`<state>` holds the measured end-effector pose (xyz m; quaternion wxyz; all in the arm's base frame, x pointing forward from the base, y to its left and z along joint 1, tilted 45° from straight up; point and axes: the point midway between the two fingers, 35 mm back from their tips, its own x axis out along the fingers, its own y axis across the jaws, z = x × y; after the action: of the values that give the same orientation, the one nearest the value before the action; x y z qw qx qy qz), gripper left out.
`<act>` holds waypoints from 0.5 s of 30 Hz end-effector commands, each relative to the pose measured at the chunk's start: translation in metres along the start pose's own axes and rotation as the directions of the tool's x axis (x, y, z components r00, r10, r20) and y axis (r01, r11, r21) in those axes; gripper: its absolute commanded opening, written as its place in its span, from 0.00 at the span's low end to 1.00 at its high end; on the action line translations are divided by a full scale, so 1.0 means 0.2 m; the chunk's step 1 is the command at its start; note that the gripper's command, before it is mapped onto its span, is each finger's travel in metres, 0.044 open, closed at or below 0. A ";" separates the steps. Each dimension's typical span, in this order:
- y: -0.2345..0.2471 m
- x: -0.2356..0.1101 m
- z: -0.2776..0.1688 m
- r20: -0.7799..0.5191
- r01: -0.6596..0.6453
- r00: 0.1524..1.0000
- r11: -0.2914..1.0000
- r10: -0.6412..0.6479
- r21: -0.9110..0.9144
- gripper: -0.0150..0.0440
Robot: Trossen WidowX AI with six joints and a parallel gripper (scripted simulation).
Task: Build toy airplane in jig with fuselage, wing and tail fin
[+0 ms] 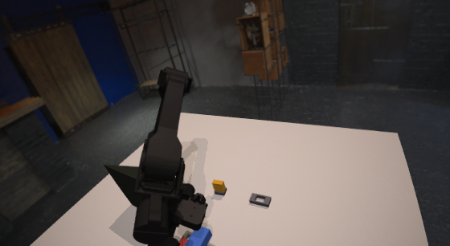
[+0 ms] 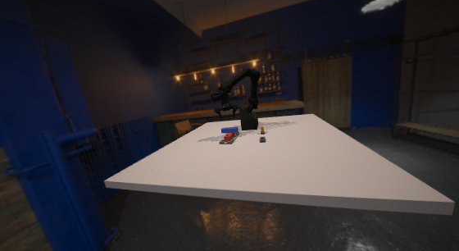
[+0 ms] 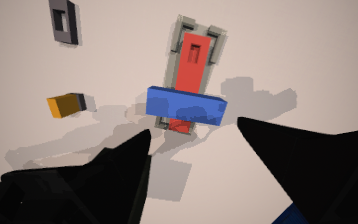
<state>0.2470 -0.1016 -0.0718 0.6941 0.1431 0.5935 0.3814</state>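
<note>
The red fuselage (image 3: 189, 67) lies in the grey cradle (image 3: 176, 47) on the white tabletop (image 3: 290, 55), with the blue wing (image 3: 186, 106) laid crosswise on it. The orange tail fin (image 3: 63, 105) rests apart at nine o'clock, a small grey frame (image 3: 63, 21) at eleven. The hand (image 3: 192, 137) hangs above at six o'clock, released and spread wide, grasping nothing.

The black arm (image 1: 168, 125) is being held arched from its base (image 1: 120, 178) near the left edge of the tabletop, with the wrist being pointed downward and the gripper (image 3: 194, 150) being kept spread wide, nothing being gripped between its dark fingers.
</note>
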 end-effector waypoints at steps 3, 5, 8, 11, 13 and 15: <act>0.00 0.00 0.00 -0.005 0.002 1.000 0.976 -0.001 0.216 1.00; 0.00 0.00 0.00 -0.005 0.002 1.000 0.976 -0.001 0.216 1.00; 0.03 -0.01 0.03 -0.007 0.006 1.000 0.976 -0.004 0.217 1.00; 0.21 -0.04 0.13 -0.011 0.020 1.000 0.975 -0.018 0.222 1.00; 0.34 -0.05 0.18 -0.013 0.027 1.000 0.974 -0.025 0.224 1.00; 0.47 -0.06 0.22 -0.013 0.031 1.000 0.974 -0.029 0.225 1.00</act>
<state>0.2581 -0.0580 -0.0130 0.6770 0.2088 0.6377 0.3024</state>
